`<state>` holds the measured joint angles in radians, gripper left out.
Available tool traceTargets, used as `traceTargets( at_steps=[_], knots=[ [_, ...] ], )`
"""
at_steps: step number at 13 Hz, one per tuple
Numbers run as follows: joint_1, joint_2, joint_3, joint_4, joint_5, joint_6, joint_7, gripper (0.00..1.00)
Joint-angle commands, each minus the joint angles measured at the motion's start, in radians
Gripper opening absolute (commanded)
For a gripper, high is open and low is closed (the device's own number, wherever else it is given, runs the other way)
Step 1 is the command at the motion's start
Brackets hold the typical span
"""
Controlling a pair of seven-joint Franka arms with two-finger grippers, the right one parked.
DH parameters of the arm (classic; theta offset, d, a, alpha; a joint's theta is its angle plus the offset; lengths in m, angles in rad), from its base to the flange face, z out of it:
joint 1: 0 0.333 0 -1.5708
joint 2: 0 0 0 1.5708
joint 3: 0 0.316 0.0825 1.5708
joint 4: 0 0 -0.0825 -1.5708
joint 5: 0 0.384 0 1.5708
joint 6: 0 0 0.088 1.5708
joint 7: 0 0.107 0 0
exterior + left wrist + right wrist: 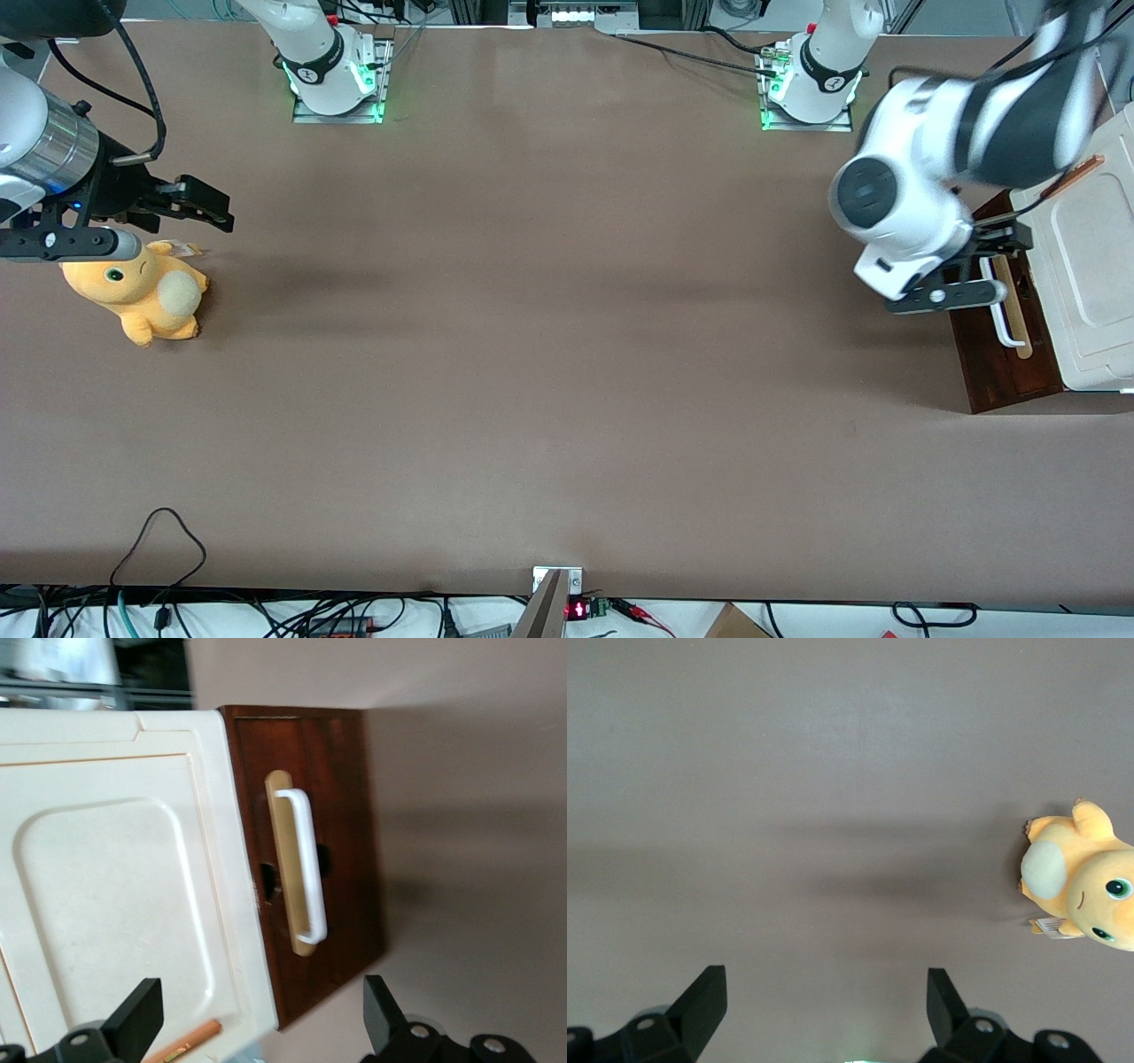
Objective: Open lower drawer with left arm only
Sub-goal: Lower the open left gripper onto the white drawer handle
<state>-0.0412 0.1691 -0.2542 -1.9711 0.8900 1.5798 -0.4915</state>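
While our left arm (921, 190) hangs over the lower drawer (332, 859), our tool (257, 1028) hovers spread apart above its handle (306, 864), seemingly untouching.

I count one cabinet (1094, 257) on the counter (532, 354), with one lower drawer (997, 354) front showing and one white bar handle (306, 864) on its one pale wood strip (285, 859). One pencil (190, 1039) lies on the cabinet top. One orange plush toy (142, 292) sits toward the parked arm's end. I see one left arm (957, 159), its one gripper (257, 1028) above the cabinet's front edge, two fingers (137, 1014) spread wide with nothing between them
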Motion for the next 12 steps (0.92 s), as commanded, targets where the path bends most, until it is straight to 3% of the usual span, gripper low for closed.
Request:
traceTargets(
  at_steps=[1, 5, 7, 9, 12],
  knots=[
    [-0.014, 0.059, -0.005, -0.119, 0.189, 0.008, -0.114, 0.99],
    [0.019, 0.170, 0.009, -0.199, 0.364, 0.041, -0.280, 0.99],
    [0.035, 0.187, 0.042, -0.206, 0.395, 0.107, -0.288, 0.99],
    [0.038, 0.234, 0.113, -0.207, 0.522, 0.175, -0.364, 0.99],
    [0.038, 0.240, 0.124, -0.226, 0.546, 0.170, -0.392, 0.97]
  ],
)
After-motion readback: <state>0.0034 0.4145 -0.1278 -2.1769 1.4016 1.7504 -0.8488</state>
